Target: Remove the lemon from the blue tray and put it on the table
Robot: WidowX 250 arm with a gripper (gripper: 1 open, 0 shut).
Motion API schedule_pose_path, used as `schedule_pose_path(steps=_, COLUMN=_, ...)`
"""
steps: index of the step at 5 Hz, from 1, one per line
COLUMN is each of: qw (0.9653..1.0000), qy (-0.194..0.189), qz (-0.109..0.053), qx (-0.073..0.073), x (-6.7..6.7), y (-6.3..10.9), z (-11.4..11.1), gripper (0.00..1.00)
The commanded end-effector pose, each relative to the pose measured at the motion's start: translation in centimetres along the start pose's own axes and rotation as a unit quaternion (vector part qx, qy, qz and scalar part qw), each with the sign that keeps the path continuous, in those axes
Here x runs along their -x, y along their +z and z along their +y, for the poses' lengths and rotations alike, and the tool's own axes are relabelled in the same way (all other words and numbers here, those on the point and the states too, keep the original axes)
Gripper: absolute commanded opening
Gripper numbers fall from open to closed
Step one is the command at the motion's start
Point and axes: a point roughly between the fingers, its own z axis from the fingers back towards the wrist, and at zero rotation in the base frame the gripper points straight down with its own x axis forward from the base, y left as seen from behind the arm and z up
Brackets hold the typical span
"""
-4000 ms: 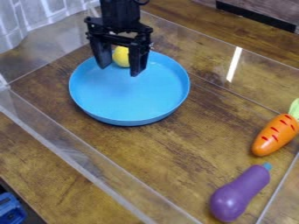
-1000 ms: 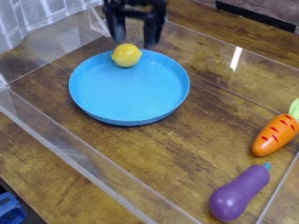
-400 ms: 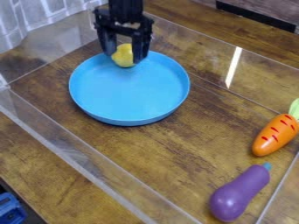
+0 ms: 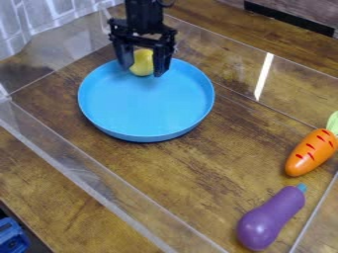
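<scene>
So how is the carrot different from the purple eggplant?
The carrot is orange with red stripes and a green top; the eggplant is plain purple with a small blue tip. The carrot lies farther back by the right edge, while the eggplant lies nearer the front. The eggplant looks a bit bigger and fatter. Both are toy vegetables lying on the table, tilted the same way, outside the blue tray.

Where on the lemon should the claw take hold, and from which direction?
Across its round middle, from straight above. The lemon is small and smooth, and it sits at the far edge of the blue tray, whose raised rim would likely block a sideways approach. The open claw hangs over it pointing down, a finger on either side, so closing there looks workable.
</scene>
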Motion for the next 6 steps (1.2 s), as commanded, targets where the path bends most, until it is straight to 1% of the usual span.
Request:
schedule_pose_path(steps=1, qw=0.9992, qy=-0.026, qz=-0.031, qx=0.001, x=-1.7, y=2.0, z=-0.1, gripper=1.0)
schedule_pose_path(steps=2, qw=0.9985, qy=-0.045, qz=-0.031, qx=0.002, x=-2.4, y=1.6, z=0.3, gripper=1.0)
schedule_pose_path(steps=3, qw=0.9974, qy=-0.066, qz=-0.031, qx=0.002, x=-2.5, y=2.2, z=1.1, gripper=1.0)
schedule_pose_path(steps=4, qw=0.9967, qy=-0.076, qz=-0.029, qx=0.0, x=-2.4, y=1.7, z=0.9, gripper=1.0)
schedule_pose_path(steps=6, qw=0.9923, qy=-0.122, qz=-0.023, qx=0.0, x=-2.7, y=1.6, z=1.6, gripper=1.0)
